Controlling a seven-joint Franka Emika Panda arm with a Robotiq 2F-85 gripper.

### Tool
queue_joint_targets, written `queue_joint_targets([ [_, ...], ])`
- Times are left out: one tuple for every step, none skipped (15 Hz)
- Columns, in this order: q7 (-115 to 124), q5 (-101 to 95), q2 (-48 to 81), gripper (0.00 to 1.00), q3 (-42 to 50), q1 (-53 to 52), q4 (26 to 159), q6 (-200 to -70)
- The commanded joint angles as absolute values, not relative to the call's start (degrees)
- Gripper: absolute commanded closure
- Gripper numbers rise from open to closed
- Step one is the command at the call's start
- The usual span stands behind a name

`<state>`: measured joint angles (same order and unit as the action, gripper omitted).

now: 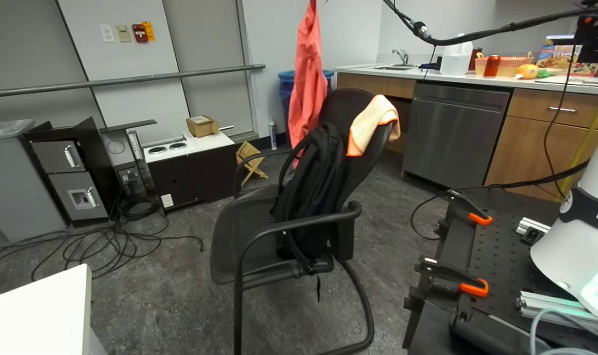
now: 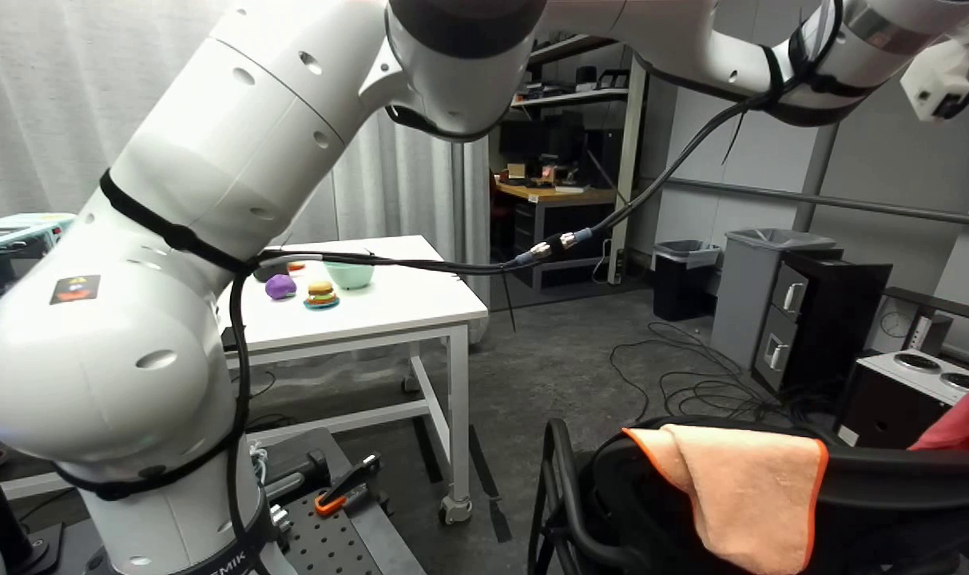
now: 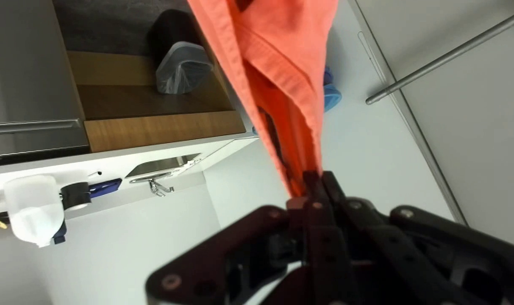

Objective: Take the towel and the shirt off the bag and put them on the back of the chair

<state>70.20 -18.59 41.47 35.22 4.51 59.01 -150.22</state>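
Over the top edge of the black office chair [image 1: 252, 231] drapes a peach towel [image 2: 748, 487] with orange trim. Near the opposite end of the backrest [image 1: 340, 106] hangs a coral shirt [image 1: 307, 88], its upper end pinched in the narrowed gripper [image 3: 318, 182]; whether its lower edge touches the chair I cannot tell. A black backpack [image 1: 311, 197] slouches against the backrest. Grey floor [image 1: 392, 222] separates the chair from the perforated tabletop [image 1: 501, 251], its edge clamps [image 1: 449, 272], and the dishwasher [image 1: 454, 133].

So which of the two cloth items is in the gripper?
The coral-red shirt, pinched at its top end in the gripper and hanging down. The other, the peach towel with orange edging, is draped over the chair back instead.
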Motion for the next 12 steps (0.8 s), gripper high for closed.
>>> queue_joint_targets([
  [70.3, -18.1, 42.3, 0.99, 35.5, 5.0, 54.3, -146.2],
  [69.8, -18.1, 41.9, 0.99, 35.2, 4.9, 54.3, -145.8],
  [69.4, -18.1, 41.6, 0.99, 34.8, 4.7, 54.6, -145.8],
  [69.0, -18.0, 41.0, 0.99, 34.3, 4.5, 55.1, -146.0],
  [68.6, -17.9, 40.5, 0.99, 33.7, 4.2, 55.8, -146.4],
  [68.3, -17.9, 40.1, 0.99, 33.2, 3.9, 56.3, -146.7],
  [68.0, -17.9, 39.9, 0.99, 32.7, 3.6, 56.6, -146.9],
  [67.7, -17.9, 39.6, 0.99, 32.2, 3.3, 56.8, -146.8],
  [67.4, -17.8, 39.6, 0.99, 31.5, 3.0, 56.9, -146.7],
  [67.4, -18.2, 39.0, 0.99, 31.1, 2.2, 57.9, -146.8],
  [67.4, -18.6, 37.9, 0.99, 30.5, 1.0, 59.7, -147.1],
  [66.9, -18.4, 37.5, 0.99, 29.7, 0.5, 60.2, -147.1],
])
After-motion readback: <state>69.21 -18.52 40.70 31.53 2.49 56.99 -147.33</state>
